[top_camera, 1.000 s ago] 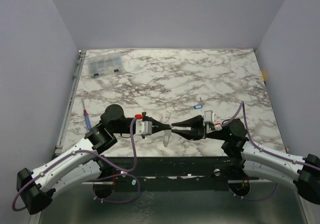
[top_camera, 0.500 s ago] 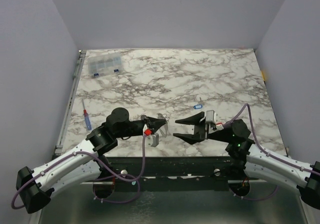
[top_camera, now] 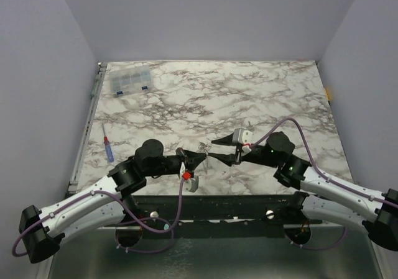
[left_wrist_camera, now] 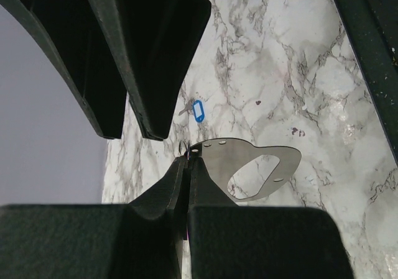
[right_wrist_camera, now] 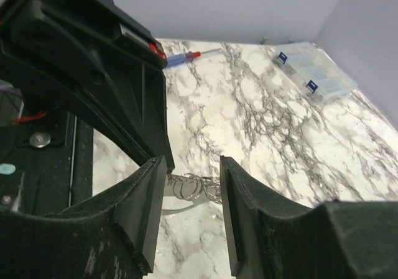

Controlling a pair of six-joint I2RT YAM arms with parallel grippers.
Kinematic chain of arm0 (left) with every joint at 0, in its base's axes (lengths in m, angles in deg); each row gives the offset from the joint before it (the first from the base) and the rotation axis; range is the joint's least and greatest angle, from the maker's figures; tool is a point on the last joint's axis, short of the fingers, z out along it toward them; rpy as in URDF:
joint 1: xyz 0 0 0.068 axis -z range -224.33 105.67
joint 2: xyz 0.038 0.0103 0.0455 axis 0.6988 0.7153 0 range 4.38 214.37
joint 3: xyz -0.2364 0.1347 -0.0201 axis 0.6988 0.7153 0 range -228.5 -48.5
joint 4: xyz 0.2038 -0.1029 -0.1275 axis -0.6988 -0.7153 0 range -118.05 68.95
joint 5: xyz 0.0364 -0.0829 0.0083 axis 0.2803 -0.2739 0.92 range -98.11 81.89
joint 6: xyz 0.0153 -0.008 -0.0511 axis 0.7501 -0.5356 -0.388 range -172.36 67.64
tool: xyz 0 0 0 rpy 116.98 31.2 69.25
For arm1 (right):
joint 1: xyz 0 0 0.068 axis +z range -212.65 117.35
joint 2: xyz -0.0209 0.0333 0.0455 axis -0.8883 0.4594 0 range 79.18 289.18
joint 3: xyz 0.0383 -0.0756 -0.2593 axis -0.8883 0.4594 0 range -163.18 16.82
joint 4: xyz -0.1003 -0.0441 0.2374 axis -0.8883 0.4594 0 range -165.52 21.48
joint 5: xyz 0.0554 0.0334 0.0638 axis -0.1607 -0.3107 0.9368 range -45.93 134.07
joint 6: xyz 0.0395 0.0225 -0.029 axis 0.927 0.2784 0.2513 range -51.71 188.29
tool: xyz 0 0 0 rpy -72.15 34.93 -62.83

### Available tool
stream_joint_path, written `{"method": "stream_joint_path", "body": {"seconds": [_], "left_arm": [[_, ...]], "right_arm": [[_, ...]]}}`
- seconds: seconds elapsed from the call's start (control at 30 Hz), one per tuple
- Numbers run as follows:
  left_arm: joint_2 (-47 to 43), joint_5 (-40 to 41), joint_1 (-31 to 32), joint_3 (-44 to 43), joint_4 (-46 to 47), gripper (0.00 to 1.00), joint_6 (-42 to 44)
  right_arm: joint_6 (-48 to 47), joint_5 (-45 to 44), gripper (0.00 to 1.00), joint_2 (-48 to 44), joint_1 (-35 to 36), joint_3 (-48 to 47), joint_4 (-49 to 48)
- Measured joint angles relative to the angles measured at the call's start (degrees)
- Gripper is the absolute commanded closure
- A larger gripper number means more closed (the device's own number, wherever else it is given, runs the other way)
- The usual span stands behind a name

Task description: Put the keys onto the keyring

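Currently the keyring [right_wrist_camera: 196, 187] hangs just above the near table [top_camera: 280, 92] edge, its flat pale plate [left_wrist_camera: 255, 170] gripped by the closed left gripper [left_wrist_camera: 188, 158]. Around the loops, the right gripper [right_wrist_camera: 191, 167] stands parted. The key's blue tag [left_wrist_camera: 198, 111] lies apart.

Right fingers [right_wrist_camera: 146, 210] parted above marbled surface [right_wrist_camera: 280, 142].
Silvery keyring [right_wrist_camera: 198, 187] coils between the fingers; screwdriver [right_wrist_camera: 182, 58] beyond the left finger, clear compartment box [right_wrist_camera: 313, 75] beyond the right.

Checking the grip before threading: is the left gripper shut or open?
Shut: the left gripper pinches a flat silvery piece, part of the keyring, fingers touching.
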Motion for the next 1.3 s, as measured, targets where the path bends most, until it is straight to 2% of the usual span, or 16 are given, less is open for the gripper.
{"method": "stream_joint_path", "body": {"seconds": [0.2, 0.43, 1.3], "left_arm": [[-1.62, 0.0, 0.13, 0.04, 0.0, 1.0, -0.46], [-1.75, 0.07, 0.15, 0.26, -0.09, 1.0, -1.42], [0.13, 1.4, 0.24, 2.29, 4.39, 1.0, -7.08]], "right_arm": [[-4.83, -0.07, 0.56, -0.02, 0.0, -0.98, 5.73], [-6.93, 0.09, 0.62, 1.88, -0.02, -0.98, 6.86], [-6.91, 3.96, 0.64, 4.39, -0.02, -1.01, 9.31]]}}
